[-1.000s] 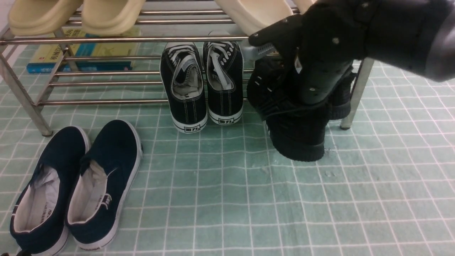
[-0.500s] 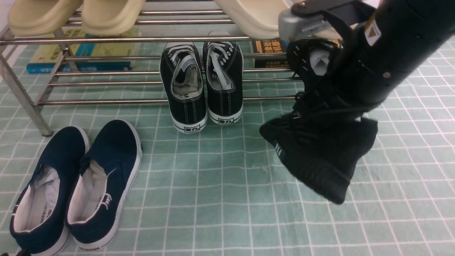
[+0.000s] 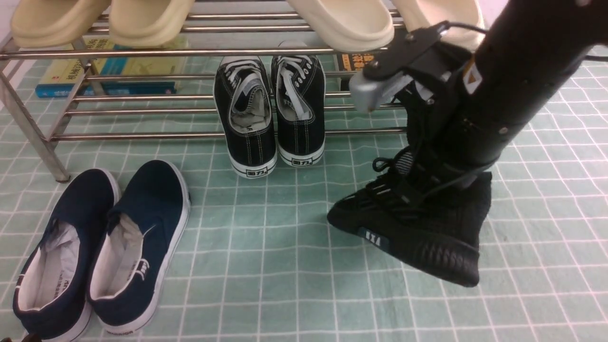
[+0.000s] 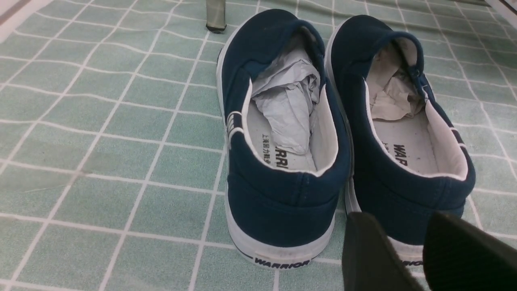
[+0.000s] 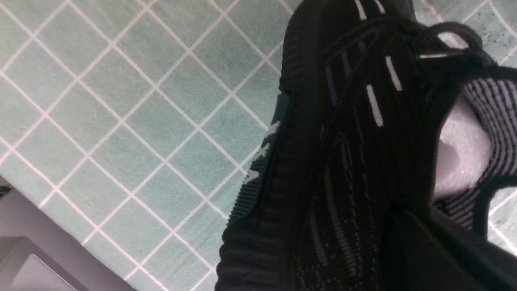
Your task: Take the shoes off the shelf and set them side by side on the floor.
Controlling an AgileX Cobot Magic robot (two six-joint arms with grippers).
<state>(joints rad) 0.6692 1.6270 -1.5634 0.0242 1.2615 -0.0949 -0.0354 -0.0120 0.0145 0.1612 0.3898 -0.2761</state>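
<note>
A black knit shoe [image 3: 408, 232] with white dashes hangs tilted, low over the green grid floor [image 3: 285, 275], its toe pointing left. It is in front of the steel-tube shelf [image 3: 190, 51]. My right arm [image 3: 498, 95] comes down from the upper right. My right gripper [image 5: 420, 242] is shut on the shoe [image 5: 343, 161] at its collar, beside the white stuffing [image 5: 460, 157]. More black knit shows behind the arm; whether that is the second shoe I cannot tell. My left gripper [image 4: 398, 220] stands open just behind the heels of the navy slip-ons, holding nothing.
Two navy slip-ons [image 3: 104, 247] lie side by side on the floor at the left. Black canvas sneakers with white soles [image 3: 270, 114] sit on the lower tier. Cream slippers [image 3: 342, 23] rest on the top tier. Books [image 3: 109, 71] lie under the shelf.
My right arm has pulled the black shoe off the lower tier, toward me. The shoe has turned so its toe points left and its side faces me. The left gripper is still.
</note>
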